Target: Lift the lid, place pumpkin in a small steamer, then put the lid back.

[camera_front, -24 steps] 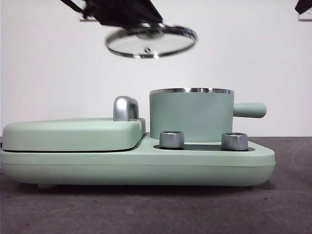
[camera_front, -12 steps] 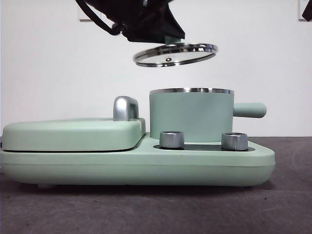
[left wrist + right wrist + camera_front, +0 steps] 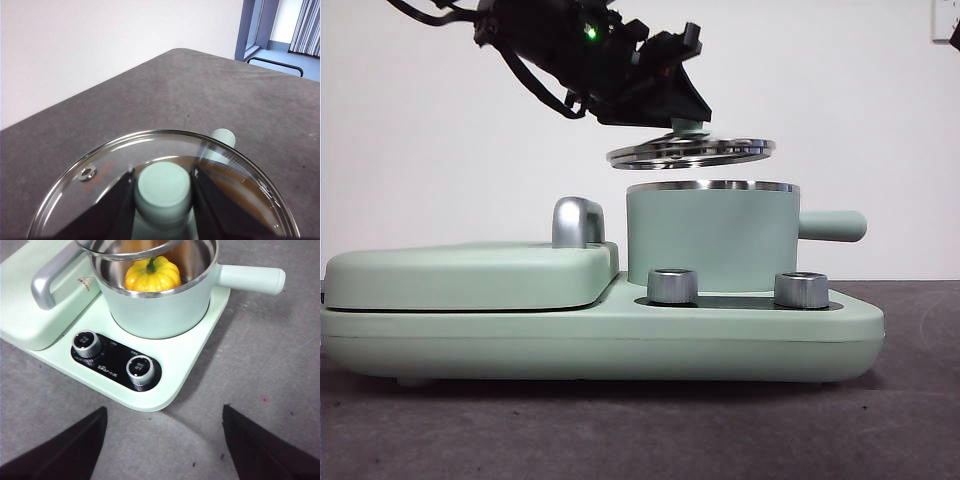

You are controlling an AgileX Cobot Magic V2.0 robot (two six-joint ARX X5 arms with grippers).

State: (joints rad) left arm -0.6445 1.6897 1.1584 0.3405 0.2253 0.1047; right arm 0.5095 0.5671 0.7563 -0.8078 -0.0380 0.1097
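Now, lid [image 3: 691,151]: a round clear glass disc with a shiny steel rim is hanging just above the pot's mouth, apart from it and tilted slightly; a small steel vent eyelet is showing in the glass in the left wrist view.
Lid knob [image 3: 164,187]: a mint-green round knob at the disc's centre is sitting pinched between two black jaws.
Left gripper [image 3: 164,192]: it is clamping the knob from both sides, and in the front view it is reaching in dark from the upper left, over the pot.
Small steamer [image 3: 712,236]: a mint-green cylindrical pot with a steel rim is standing on the right part of the appliance, its stubby side handle [image 3: 832,226] pointing right in the front view; the inside wall is looking like bare steel in the right wrist view.
Pumpkin [image 3: 152,274]: a glossy yellow-orange ribbed toy with a green stem is sitting upright inside the pot, below the rim.
Right gripper [image 3: 165,440]: its jaws are standing wide apart with nothing between them, above the grey table [image 3: 280,365] just in front of the appliance.
Appliance base [image 3: 600,340]: a mint-green body is carrying a black control panel with two steel dials [image 3: 139,369].
Hinged cover [image 3: 470,275]: a flat mint-green cover with a chrome handle [image 3: 576,222] is lying shut beside the pot.
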